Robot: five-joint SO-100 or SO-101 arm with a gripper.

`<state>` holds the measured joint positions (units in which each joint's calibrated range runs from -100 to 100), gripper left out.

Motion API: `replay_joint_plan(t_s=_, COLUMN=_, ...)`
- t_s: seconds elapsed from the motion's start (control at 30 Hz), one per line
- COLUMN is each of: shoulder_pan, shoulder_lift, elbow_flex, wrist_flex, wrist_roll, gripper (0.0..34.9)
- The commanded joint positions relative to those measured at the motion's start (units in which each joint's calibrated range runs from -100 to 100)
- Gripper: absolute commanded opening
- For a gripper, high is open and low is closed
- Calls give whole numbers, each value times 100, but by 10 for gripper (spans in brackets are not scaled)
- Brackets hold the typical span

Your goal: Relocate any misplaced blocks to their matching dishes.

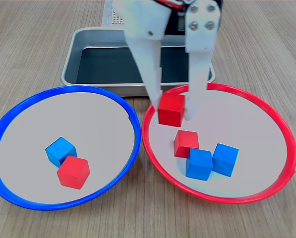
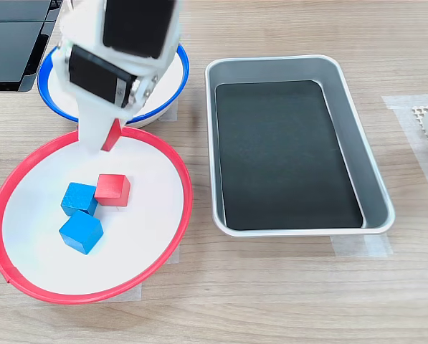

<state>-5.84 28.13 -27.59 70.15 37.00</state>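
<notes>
Left of the grey metal tray (image 1: 83, 39) in the first exterior view lies the blue-rimmed dish (image 1: 19, 115), a wide shallow plate with a pale grey centre; on it a matte blue cube (image 1: 60, 151) and a red cube (image 1: 73, 172) sit touching, the red one farther from the tray. On the tray's other front corner, the red-rimmed dish (image 1: 266, 116) of the same shape holds a red cube (image 1: 186, 143) lying flat and two blue cubes (image 1: 199, 163) (image 1: 225, 159) side by side, touching it on the side away from the tray. Over that dish's tray-side edge hangs the white gripper (image 1: 173, 110), its two long fingers (image 1: 152, 74) closed narrowly on a third red cube (image 1: 171, 109), pressing both its sides. Whether this cube touches the plate I cannot tell. Seen in the second exterior view, the gripper (image 2: 106, 136) hides most of the held cube (image 2: 113, 135)
</notes>
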Motion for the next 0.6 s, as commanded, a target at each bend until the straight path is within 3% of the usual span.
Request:
replay_joint_plan(t_s=0.0, shoulder_pan=-324, shoulder_lift=-250, elbow_flex=114, wrist_flex=-201, wrist_roll=-68, gripper=4)
replay_joint_plan(t_s=0.3, shoulder_pan=-654, shoulder_lift=-199, elbow_flex=615, wrist_flex=-127, wrist_roll=-29, gripper=4)
replay_joint_plan(t_s=0.57, shoulder_pan=-559, shoulder_lift=-191, elbow_flex=879, wrist_flex=-69, wrist_roll=142, gripper=4)
